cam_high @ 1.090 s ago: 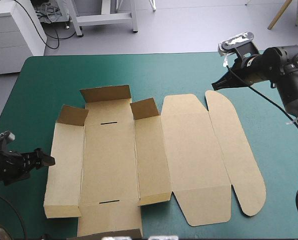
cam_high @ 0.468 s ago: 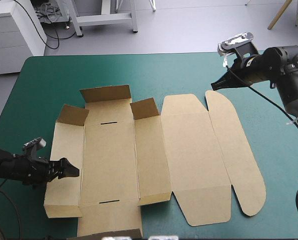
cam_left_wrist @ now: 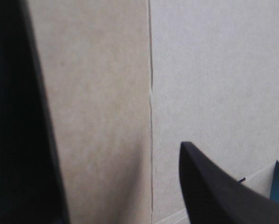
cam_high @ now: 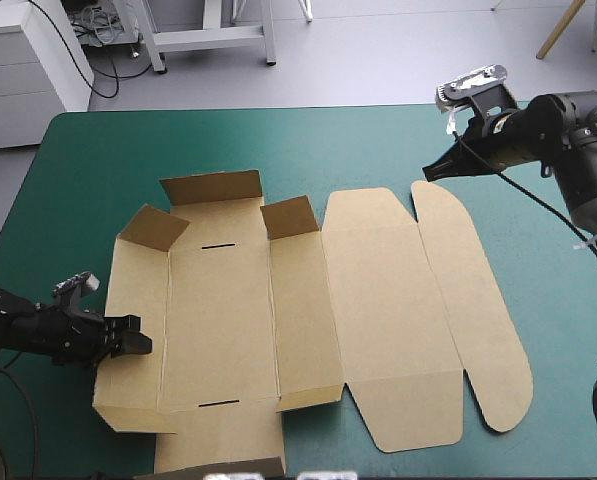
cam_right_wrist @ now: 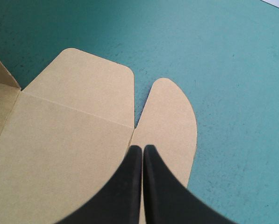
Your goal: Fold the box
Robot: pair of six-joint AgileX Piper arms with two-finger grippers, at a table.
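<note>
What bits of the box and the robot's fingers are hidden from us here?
- Left wrist view: only part of the box shows; the picture's edges cut off the rest.
- High view: the left gripper covers the box edge beneath it, so I cannot tell whether it touches.
- Right wrist view: the right gripper, fingers shut, hides the board under it.

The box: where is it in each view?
High view: box mid-table, left gripper at its left wall.
Left wrist view: box fills it, between open fingers.
Right wrist view: rounded flaps ahead of the shut right gripper.
Shared by high and right wrist: narrow rounded flap.
</note>
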